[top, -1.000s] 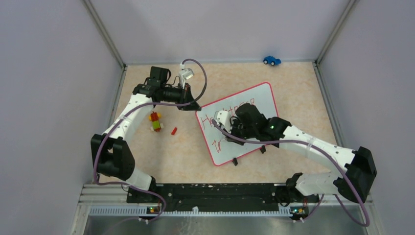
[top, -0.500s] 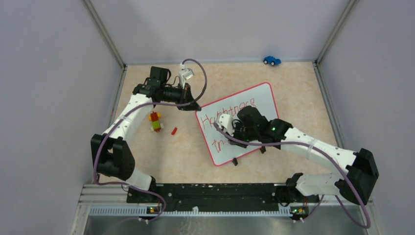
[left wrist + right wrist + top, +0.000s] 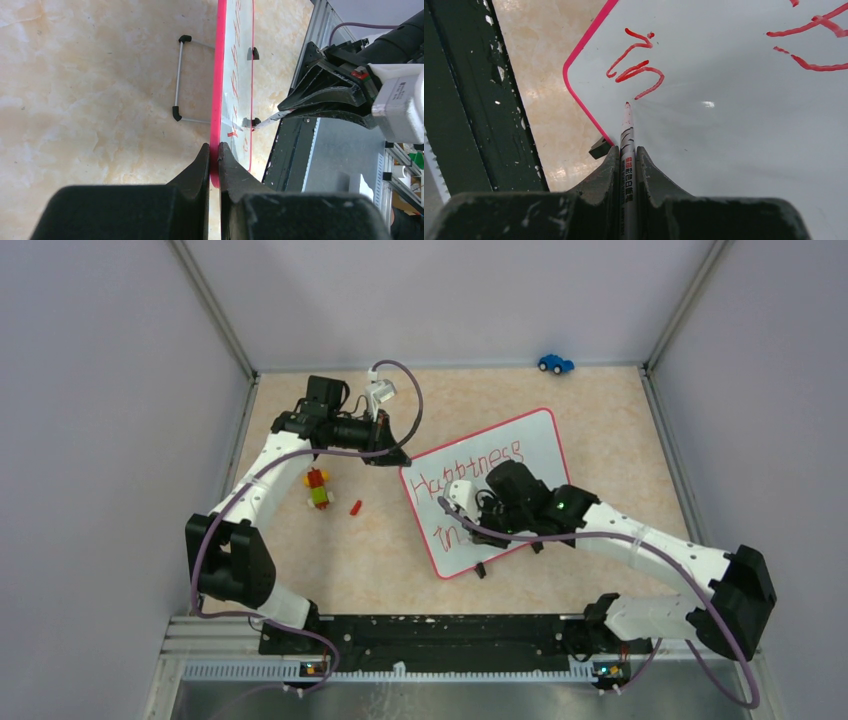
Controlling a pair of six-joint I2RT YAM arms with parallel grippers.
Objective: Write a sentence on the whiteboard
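Observation:
The whiteboard (image 3: 530, 435) with its red-pink frame stands in the middle of the table. The sentence (image 3: 470, 468) is in red: "Happiness" on the top line, and a few letters (image 3: 447, 533) begin a second line. My left gripper (image 3: 400, 458) is shut on the board's upper left corner; the left wrist view shows its fingertips (image 3: 214, 147) pinching the pink frame (image 3: 218, 75). My right gripper (image 3: 470, 505) is shut on a white marker (image 3: 627, 130). The marker's red tip is held slightly off the board just below the last red strokes (image 3: 636, 62).
A blue toy car (image 3: 555, 363) sits by the back wall. A red, yellow and green block toy (image 3: 318, 487) and a small red piece (image 3: 355, 507) lie left of the board. The board's wire stand (image 3: 177, 77) shows behind it. A black rail (image 3: 440, 630) runs along the near edge.
My right gripper has moved with the marker toward the near edge, uncovering all of "Happiness". The second line's strokes have changed. The left arm has not moved.

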